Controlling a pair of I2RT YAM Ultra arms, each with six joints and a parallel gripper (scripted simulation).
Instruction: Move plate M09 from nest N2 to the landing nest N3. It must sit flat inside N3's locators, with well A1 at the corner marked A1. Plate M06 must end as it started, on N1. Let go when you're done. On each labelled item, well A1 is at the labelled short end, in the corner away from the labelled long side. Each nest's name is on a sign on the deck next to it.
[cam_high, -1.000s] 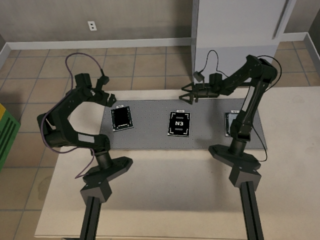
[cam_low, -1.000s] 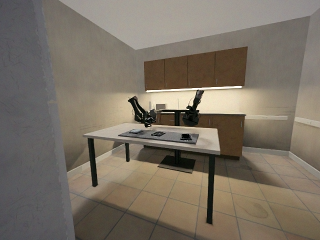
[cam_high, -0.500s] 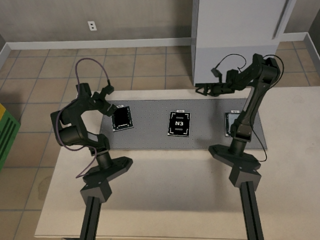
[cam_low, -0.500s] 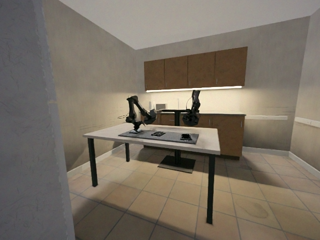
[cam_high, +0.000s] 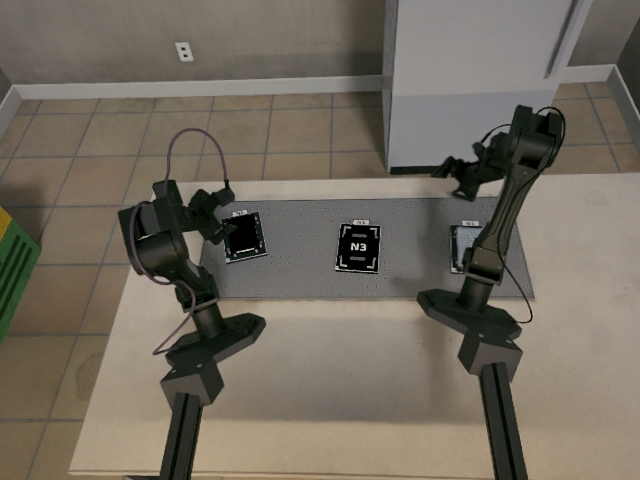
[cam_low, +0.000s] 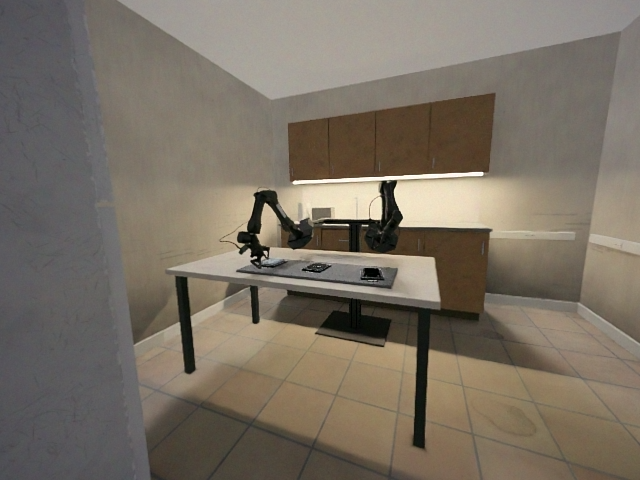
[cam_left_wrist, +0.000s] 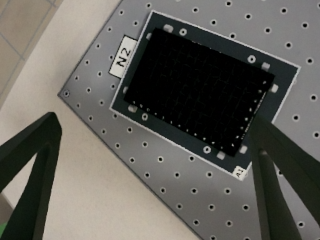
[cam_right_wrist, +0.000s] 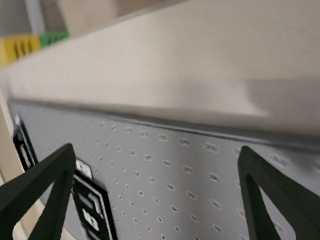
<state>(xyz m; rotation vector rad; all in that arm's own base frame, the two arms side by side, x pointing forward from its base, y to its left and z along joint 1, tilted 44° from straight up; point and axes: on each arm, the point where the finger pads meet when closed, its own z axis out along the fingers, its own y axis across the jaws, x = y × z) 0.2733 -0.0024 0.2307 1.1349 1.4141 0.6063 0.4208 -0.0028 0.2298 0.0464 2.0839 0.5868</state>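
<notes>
Plate M09 (cam_high: 245, 237) is black and sits in nest N2 at the left end of the grey deck. In the left wrist view it (cam_left_wrist: 200, 96) lies flat beside the N2 sign (cam_left_wrist: 124, 56). My left gripper (cam_high: 219, 227) (cam_left_wrist: 154, 122) hovers over its left edge, open and empty. Nest N3 (cam_high: 358, 246) is in the middle of the deck with nothing in it. Pale plate M06 (cam_high: 465, 248) sits on N1 at the right, partly hidden by the right arm. My right gripper (cam_high: 448, 181) is open and empty above the deck's back right edge (cam_right_wrist: 156, 154).
The grey pegboard deck (cam_high: 310, 248) lies across a beige table. Both arm bases (cam_high: 211, 335) (cam_high: 475, 315) stand at its front edge. A white cabinet (cam_high: 465, 77) stands behind the table. A green and yellow bin (cam_high: 12, 258) stands on the floor at the left.
</notes>
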